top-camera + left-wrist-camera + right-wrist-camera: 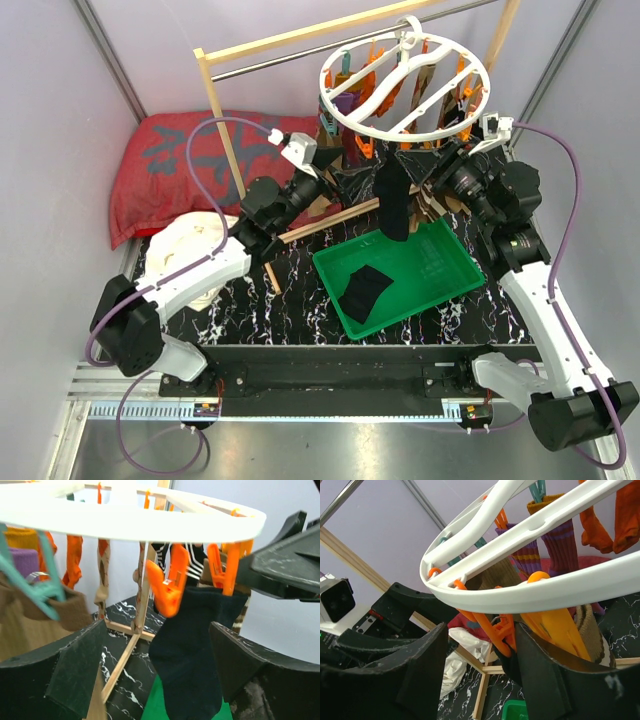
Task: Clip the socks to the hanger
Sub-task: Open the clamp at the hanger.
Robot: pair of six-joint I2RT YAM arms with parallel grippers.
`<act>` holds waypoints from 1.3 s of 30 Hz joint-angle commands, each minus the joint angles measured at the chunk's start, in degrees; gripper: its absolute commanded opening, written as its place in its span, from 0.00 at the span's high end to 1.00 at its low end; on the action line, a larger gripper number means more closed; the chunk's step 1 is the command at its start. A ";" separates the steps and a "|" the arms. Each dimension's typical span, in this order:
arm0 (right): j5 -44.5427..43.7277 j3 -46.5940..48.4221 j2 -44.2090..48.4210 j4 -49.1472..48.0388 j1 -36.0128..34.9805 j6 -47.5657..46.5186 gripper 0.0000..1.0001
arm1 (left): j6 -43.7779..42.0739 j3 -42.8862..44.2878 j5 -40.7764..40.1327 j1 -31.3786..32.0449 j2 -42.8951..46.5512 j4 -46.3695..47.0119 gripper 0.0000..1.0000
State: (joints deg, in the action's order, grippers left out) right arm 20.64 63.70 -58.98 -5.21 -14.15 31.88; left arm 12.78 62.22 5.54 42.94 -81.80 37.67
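Top external view alone shows the green tray (440, 265) at centre frame, with one black sock (362, 292) lying in it. A second black sock (393, 205) hangs from the hanger (405, 85), upper right, above the tray's far edge. Left wrist view: my left pincer (160, 645) stands wide open, gripping nothing. The hanging sock sits between its fingers, its top among the orange clips (222, 572). Right wrist view: my right pincer (480, 640) is partly open and empty, with orange clips in its gap, under the hanger's ring.
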 commanded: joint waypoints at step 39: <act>14.78 9.77 -0.34 4.86 0.00 -6.21 0.25 | -6.70 9.94 4.75 3.11 -4.95 1.10 0.91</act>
State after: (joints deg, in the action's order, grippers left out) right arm 35.68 70.37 -58.19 -1.45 -14.15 26.57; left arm 12.60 71.11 15.03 44.12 -90.24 39.68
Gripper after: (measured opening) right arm 0.757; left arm 0.240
